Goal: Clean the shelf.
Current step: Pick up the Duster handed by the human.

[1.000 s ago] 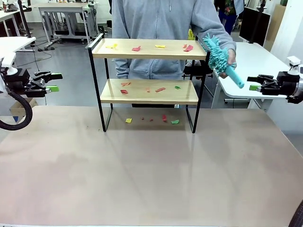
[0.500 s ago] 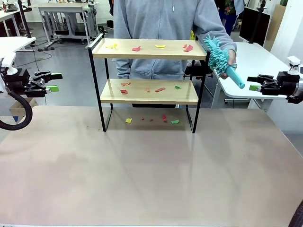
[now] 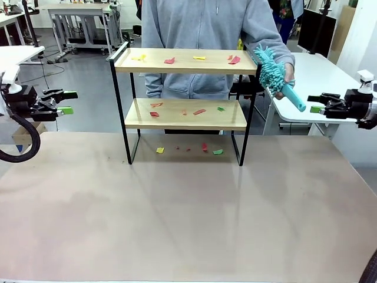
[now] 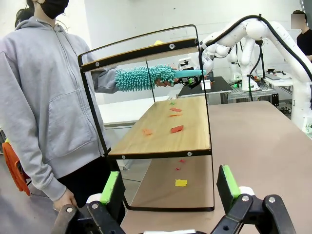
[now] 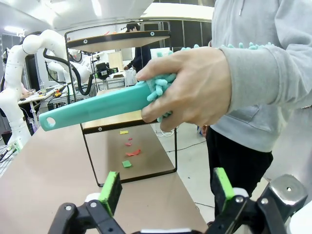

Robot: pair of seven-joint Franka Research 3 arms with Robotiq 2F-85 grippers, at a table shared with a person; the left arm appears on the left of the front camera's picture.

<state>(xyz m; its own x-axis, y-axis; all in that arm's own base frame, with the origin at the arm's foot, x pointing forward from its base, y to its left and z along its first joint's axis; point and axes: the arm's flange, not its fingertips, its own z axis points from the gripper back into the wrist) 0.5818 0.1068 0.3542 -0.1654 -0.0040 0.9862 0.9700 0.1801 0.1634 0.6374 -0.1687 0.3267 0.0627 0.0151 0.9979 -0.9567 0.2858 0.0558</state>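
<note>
Hand (image 3: pixel 284 73) of person, closed round turquoise duster (image 3: pixel 271 66), edges slightly away from right end of shelf (image 3: pixel 185 66), far centre of table (image 3: pixel 177 224); scraps (image 3: pixel 169 60) untouched on boards. Left gripper (image 3: pixel 69 102), right gripper (image 3: pixel 317 102) unchanged, jaws wide, empty. Cleaning not yet begun

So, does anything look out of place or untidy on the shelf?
Yes. Small red, yellow and green scraps lie scattered on both boards of the shelf and on the table beneath it. The person's hand holds the teal duster by its fluffy end, handle outward.
</note>
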